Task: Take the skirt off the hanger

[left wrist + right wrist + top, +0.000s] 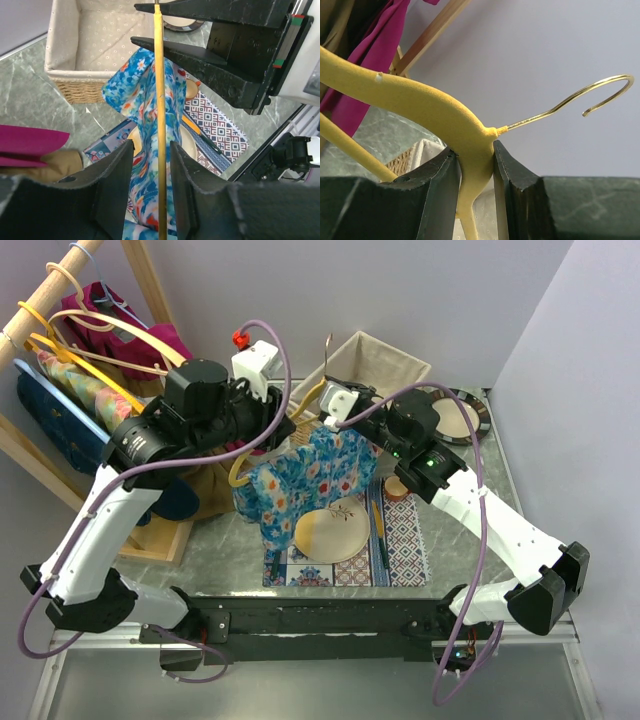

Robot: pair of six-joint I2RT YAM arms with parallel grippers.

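Observation:
The blue floral skirt (300, 480) hangs from a yellow hanger (312, 392) held up over the table. My right gripper (338, 405) is shut on the hanger (420, 100) at the neck just below its metal hook (600, 90), with both pads pressed on it. My left gripper (272, 428) straddles the hanger's thin yellow bar (160, 75). Its jaws (151, 145) are narrowed, with a gap showing on each side of the bar, and the skirt (145, 100) hangs just beyond them. The right gripper's fingers (200, 55) show at the top of the left wrist view.
A lined wicker basket (385, 360) stands at the back. At the left, a wooden rack (80, 260) holds more hangers and clothes. Under the skirt lie a patterned mat (405, 540) and a tan plate (335, 532). A plate (465, 415) sits at the back right.

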